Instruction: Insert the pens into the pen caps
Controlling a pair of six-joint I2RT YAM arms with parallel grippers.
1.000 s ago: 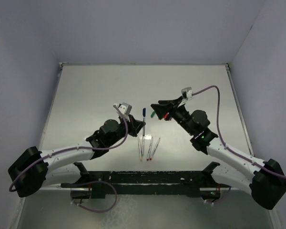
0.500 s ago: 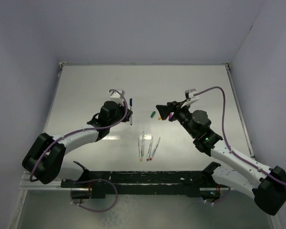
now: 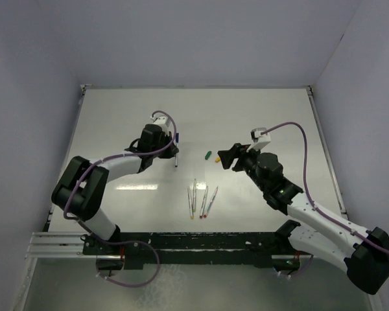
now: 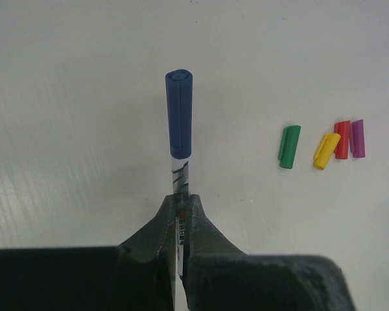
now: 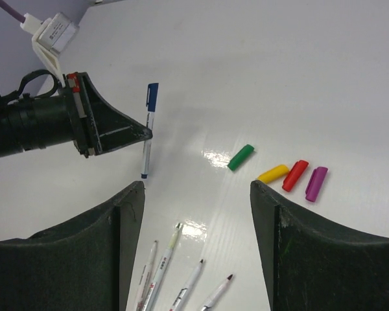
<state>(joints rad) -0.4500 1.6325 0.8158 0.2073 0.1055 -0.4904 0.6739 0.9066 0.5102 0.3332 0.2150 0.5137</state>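
The setting is identified as a robotics laboratory test cell. In the top external view, a flat white glossy tabletop (image 3: 259, 123) is enclosed at the left, top and right of the frame by plain pale lilac wall panels (image 3: 194, 39). Along the bottom of the frame, a black metal mounting rail (image 3: 201, 243) is fixed. Two white-and-black jointed robot arms are carried there, the left arm (image 3: 120, 165) at lower left and the right arm (image 3: 314, 217) at lower right. At the upper left of the right wrist view, a thin purple cable (image 5: 10, 8) is plugged into a small white connector box (image 5: 54, 30).
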